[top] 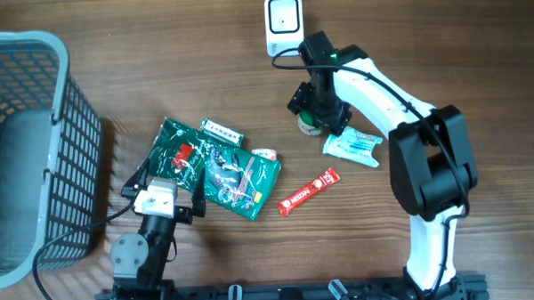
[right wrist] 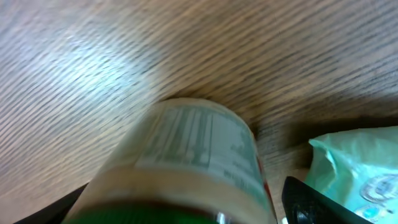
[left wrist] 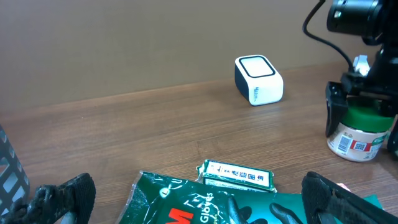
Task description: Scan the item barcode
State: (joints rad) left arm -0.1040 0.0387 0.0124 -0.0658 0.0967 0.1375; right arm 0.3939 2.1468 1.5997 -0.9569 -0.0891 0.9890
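Observation:
A small white-labelled jar with a green lid [top: 309, 124] [left wrist: 357, 134] [right wrist: 193, 162] stands upright on the wooden table, a little in front of the white barcode scanner [top: 283, 20] [left wrist: 258, 79]. My right gripper [top: 319, 108] [right wrist: 186, 208] is lowered over the jar with a finger on each side. It is open, and a gap shows between the jar and the right finger [right wrist: 305, 199]. My left gripper [top: 166, 185] [left wrist: 199, 199] hangs open, holding nothing, over the near end of a green glove packet [top: 219, 169] [left wrist: 211, 205].
A grey mesh basket [top: 26, 149] fills the left side. A green-and-white box [top: 222, 131] [left wrist: 237, 174] lies behind the glove packet. A red sachet [top: 308, 191] lies mid-table, and a pale green wipes packet [top: 351, 145] [right wrist: 354, 162] sits right beside the jar.

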